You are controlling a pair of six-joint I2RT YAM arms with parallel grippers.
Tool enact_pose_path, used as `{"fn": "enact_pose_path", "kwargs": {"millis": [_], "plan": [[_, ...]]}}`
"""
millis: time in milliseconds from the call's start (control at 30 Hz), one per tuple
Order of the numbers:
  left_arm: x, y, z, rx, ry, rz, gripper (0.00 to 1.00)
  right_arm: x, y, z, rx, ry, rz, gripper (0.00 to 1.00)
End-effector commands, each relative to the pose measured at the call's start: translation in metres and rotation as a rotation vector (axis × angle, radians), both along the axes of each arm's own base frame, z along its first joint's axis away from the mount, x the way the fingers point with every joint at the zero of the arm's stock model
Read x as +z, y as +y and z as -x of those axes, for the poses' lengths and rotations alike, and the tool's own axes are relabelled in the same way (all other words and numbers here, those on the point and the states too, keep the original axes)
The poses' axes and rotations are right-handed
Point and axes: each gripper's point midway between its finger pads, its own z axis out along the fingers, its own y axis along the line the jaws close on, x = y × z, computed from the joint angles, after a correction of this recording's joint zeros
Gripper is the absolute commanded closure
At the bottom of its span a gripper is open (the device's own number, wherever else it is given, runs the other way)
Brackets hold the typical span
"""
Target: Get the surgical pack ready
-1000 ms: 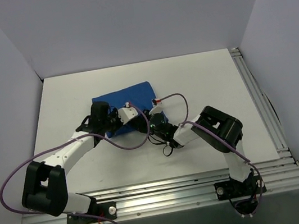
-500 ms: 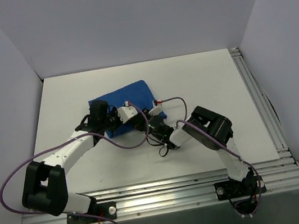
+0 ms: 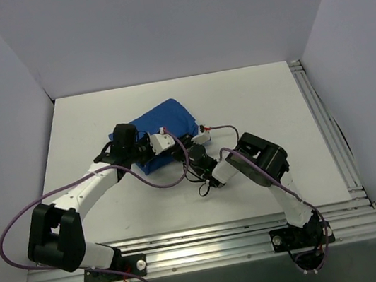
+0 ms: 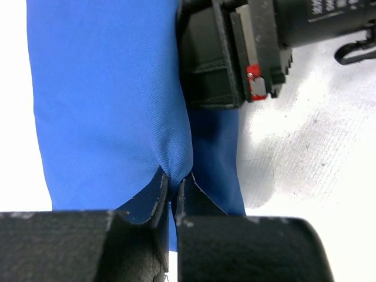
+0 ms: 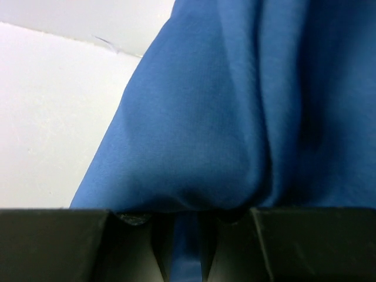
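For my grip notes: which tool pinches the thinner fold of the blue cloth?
The left tool: its fingers nearly meet on a thin pleat of the cloth. The right tool has its fingers further apart, around a thicker bunch.

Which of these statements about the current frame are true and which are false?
1. The left jaws are pinched shut on a fold of the blue cloth. True.
2. The right jaws hang open and hold nothing. False: the right wrist view shows them closed on the blue cloth.
3. A steel tray lies uncovered beside the cloth. False: no tray shows; only the bunched cloth is visible.
4. Both arms meet at the near side of the cloth, which lies on the white table. True.
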Motion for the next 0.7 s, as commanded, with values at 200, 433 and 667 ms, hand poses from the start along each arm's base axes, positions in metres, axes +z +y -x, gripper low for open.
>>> {"fn": "enact_pose_path", "kwargs": {"millis": [200, 433, 667], "plan": [[0.0, -0.016, 0.016, -0.146, 0.011, -0.02, 0.78, -0.02, -0.045, -0.023, -0.16, 0.076, 0.056, 0.83], [-0.01, -0.014, 0.024, -0.163, 0.063, -0.042, 0.71, -0.034, -0.052, 0.015, -0.018, 0.176, 0.203, 0.74], [-0.016, -0.009, 0.037, -0.193, 0.106, -0.071, 0.61, -0.034, -0.064, 0.063, 0.221, 0.263, 0.165, 0.64]]}}
